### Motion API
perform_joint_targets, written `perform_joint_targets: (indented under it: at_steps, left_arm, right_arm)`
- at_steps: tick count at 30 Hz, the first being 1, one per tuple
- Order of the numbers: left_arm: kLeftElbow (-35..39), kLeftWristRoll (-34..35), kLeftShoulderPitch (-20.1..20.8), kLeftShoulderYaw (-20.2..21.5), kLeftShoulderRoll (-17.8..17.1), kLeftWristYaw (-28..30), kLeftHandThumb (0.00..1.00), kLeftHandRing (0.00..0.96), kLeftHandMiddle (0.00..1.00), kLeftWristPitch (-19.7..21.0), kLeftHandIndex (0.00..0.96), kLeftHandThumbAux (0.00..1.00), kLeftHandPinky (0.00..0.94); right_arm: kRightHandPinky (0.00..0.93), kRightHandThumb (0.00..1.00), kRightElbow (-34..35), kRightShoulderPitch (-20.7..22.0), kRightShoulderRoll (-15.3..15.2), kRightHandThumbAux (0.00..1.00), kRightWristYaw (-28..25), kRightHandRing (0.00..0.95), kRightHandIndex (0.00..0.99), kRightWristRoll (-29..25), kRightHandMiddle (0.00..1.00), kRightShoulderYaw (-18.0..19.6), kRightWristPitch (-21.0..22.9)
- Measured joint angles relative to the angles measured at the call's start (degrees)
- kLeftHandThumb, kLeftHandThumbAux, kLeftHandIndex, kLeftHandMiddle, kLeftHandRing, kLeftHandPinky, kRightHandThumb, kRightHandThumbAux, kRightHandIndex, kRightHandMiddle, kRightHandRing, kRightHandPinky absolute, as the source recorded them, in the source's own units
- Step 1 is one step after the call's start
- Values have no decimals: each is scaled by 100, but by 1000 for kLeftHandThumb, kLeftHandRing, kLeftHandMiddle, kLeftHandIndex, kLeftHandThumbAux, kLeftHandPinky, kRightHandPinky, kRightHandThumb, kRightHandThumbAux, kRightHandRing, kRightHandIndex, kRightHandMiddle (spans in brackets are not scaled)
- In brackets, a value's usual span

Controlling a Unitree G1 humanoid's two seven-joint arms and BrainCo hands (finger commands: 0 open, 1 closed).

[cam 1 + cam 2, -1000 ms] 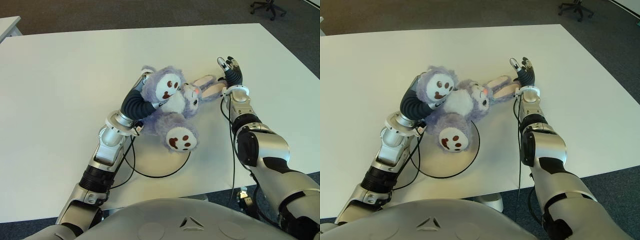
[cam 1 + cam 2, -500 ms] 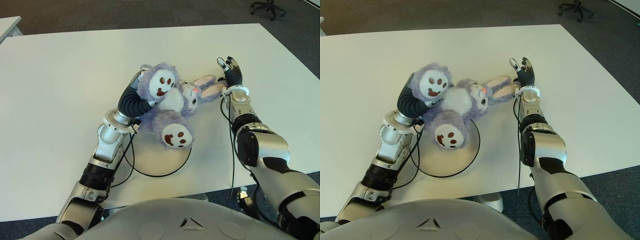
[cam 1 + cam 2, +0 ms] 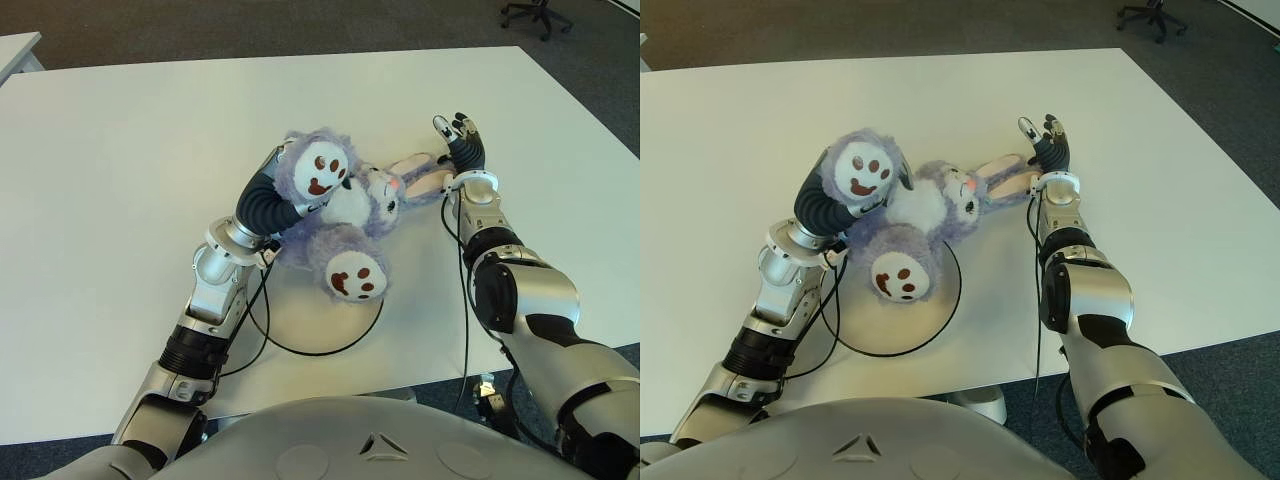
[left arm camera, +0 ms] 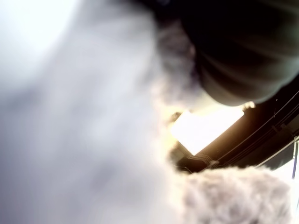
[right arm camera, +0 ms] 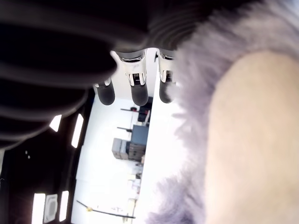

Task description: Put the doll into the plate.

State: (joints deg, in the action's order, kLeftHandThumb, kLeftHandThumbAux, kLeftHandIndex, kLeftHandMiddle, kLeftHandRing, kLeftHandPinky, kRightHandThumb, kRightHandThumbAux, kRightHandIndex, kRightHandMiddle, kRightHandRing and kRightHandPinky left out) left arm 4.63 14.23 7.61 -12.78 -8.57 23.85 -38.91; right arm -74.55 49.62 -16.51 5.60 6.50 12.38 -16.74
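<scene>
Your bench (image 3: 120,150) is a broad white top. The plate (image 3: 345,335), a flat pale disc with a dark rim, lies near its front edge, about midway along it.

The doll (image 3: 345,205) sits half on that plate: one foot and part of the purple body overlap the plate's far rim, while the head and long ears trail off toward the right edge of the bench. You can judge the task as well under way but not finished. The doll still needs to be drawn toward the front edge until its body is centred on the plate, then let go.

It is a shaggy lilac rabbit with a paler belly, pink-lined ears and two round cream foot soles marked in dark brown. It lies on its back, one foot raised high and the other pointing toward the front edge. It looks soft and floppy, so expect the ears to drag behind.

Your left robot hand (image 3: 285,200) is buried in the fur under the raised leg, and its wrist view shows mostly plush pressed close. It appears clamped on the doll, though the fingers themselves are hidden.

Your right robot hand (image 3: 458,140) shows just beside the ear tips, on their right, with fingers (image 5: 133,91) straight and apart, gripping nothing, while an ear fills the right side of its wrist view.
</scene>
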Motion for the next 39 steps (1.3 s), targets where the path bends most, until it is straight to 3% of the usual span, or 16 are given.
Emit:
perform_joint_targets:
  at_steps: [5, 6, 7, 10, 21, 39]
  left_arm:
    - [0, 161, 4, 32, 23, 118, 679, 305, 366, 37, 415, 708, 242]
    - [0, 184, 4, 35, 26, 136, 370, 296, 356, 46, 361, 611, 240]
    - [0, 217, 3, 41, 29, 166, 286, 294, 354, 55, 347, 588, 239]
    - [0, 271, 2, 60, 39, 200, 224, 281, 335, 56, 307, 605, 247]
    - [105, 371, -52, 159, 176, 147, 161, 250, 297, 64, 256, 648, 216]
    - [597, 308, -388, 252, 255, -134, 246, 255, 299, 699, 291, 695, 241]
  right_arm:
    - [0, 0, 0, 2, -3, 467, 17, 0, 0, 0, 0, -1, 2]
    - [0, 0, 0, 2, -4, 467, 19, 0, 0, 1, 0, -2, 3]
    - [0, 0, 0, 2, -6, 467, 23, 0, 0, 2, 0, -5, 5]
    - [0, 0, 0, 4, -8, 470, 34, 0, 0, 5, 0, -9, 14]
    - [0, 0, 1, 17, -19, 472, 74, 0, 0, 14, 0, -44, 65]
    - [0, 0, 3, 23, -24, 487, 97, 0, 0, 14, 0, -108, 77]
